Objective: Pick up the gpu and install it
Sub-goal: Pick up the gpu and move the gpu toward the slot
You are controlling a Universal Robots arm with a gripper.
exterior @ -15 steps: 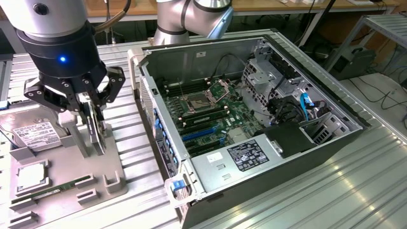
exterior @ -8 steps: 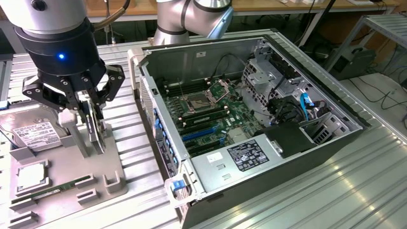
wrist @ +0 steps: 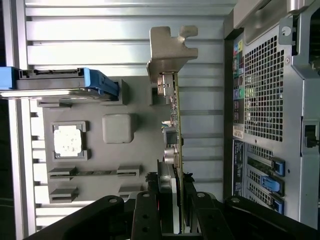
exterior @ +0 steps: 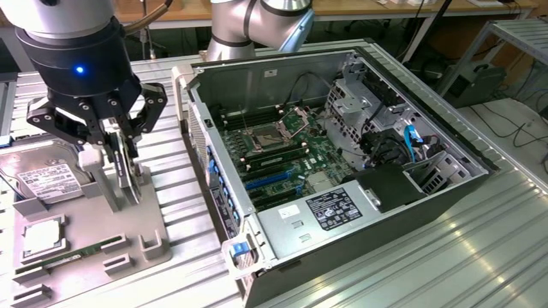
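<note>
Above the tray (exterior: 128,226), the downward-pointing gripper (exterior: 120,154) seemingly clamps the upright gpu (wrist: 176,120).

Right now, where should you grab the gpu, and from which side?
The gpu stands on its thin edge, with its metal bracket at one end. So pinch its two flat faces along the top edge, coming from above. The gripper holds it that way.

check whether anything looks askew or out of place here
Nothing stands out. The gpu sits straight in the pincer's grip over the grey tray, and the hard drive and memory stick sit in their slots.
</note>
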